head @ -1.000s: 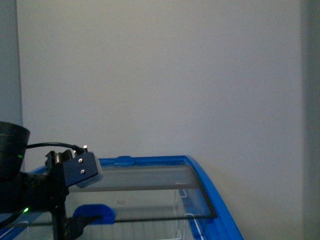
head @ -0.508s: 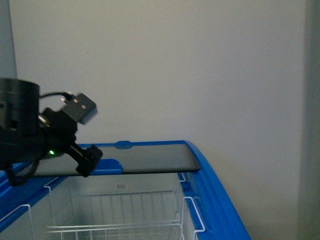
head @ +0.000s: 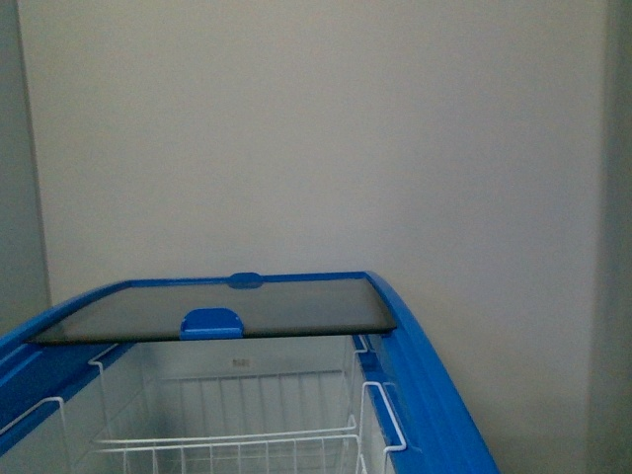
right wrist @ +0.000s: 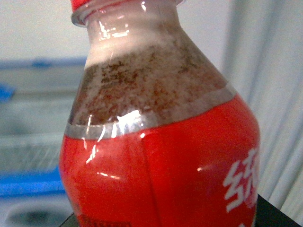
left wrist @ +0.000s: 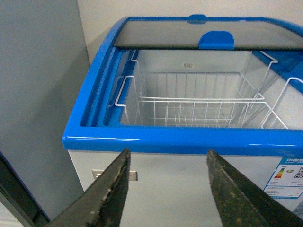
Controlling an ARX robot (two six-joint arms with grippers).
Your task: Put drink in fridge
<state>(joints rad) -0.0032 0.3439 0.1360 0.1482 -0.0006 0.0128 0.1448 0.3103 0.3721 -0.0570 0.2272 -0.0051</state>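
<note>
Left pincer point(left wrist: 168, 153) withdrawn, fridge point(head: 434, 395) open

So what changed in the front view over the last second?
The glass lid slid to the far end of the fridge, with the left arm at its blue handle. The arm then let go and left the front view; the left end effector now hangs open before the front rim. The lid has stayed put for the last half second.
</note>
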